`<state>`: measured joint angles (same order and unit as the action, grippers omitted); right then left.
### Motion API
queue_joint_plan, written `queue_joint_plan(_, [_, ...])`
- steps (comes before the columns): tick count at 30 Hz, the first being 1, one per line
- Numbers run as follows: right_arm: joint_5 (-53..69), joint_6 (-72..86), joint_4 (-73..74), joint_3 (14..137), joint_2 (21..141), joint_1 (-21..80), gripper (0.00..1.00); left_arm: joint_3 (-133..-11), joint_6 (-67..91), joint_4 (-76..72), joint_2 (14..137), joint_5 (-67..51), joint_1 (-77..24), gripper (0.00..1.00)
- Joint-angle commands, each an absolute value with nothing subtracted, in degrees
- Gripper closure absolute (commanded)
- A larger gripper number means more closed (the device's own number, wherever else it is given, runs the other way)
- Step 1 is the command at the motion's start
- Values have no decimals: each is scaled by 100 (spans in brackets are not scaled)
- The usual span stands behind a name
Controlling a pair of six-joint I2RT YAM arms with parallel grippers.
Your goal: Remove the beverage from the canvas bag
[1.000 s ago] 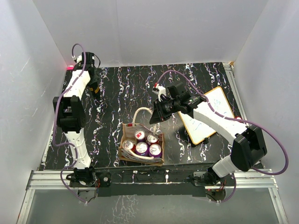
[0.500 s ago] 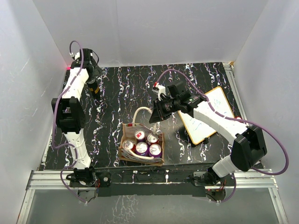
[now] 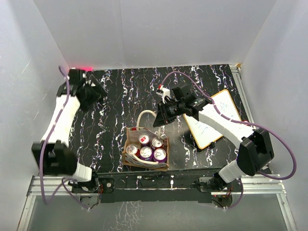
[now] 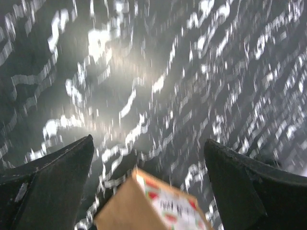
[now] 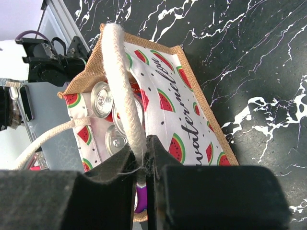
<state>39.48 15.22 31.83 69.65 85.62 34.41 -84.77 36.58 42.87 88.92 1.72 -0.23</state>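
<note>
The tan canvas bag (image 3: 129, 159) stands near the table's front edge, with several red and purple beverage cans (image 3: 146, 153) upright inside it. My right gripper (image 3: 160, 120) hovers just behind the bag, shut on one cream rope handle (image 5: 122, 86). Below that gripper (image 5: 146, 141) show the watermelon-print lining (image 5: 192, 124) and silver can tops (image 5: 101, 99). My left gripper (image 3: 96, 91) is at the far left of the table, away from the bag. Its jaws (image 4: 148, 141) stand wide open and empty over the marbled top. A blurred brown, watermelon-printed corner of the bag (image 4: 124, 211) shows below them.
An orange-framed whiteboard (image 3: 216, 118) lies on the right side of the table, under the right arm. White walls close the table in at the back and both sides. The bag's other handle (image 3: 144, 162) droops over its front edge.
The left gripper has opened wide and its arm has swung out toward the left wall. The dark can it held earlier no longer shows. The right gripper and the bag have stayed put.
</note>
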Motion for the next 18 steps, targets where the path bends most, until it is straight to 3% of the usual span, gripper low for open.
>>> queue_joint_plan(1, [4079, 1569, 3021, 7094, 8569, 3479, 88, -6863, 4543, 4065, 7015, -1331, -91, 4])
queue_joint_plan(8, [4054, 1744, 3040, 7123, 8657, 3485, 88, -5751, 5405, 3995, 5114, -2132, -326, 11])
queue_joint_plan(18, [3935, 1968, 3125, 7240, 8719, 3489, 88, -6532, 5309, 4477, 4959, -2395, -480, 17])
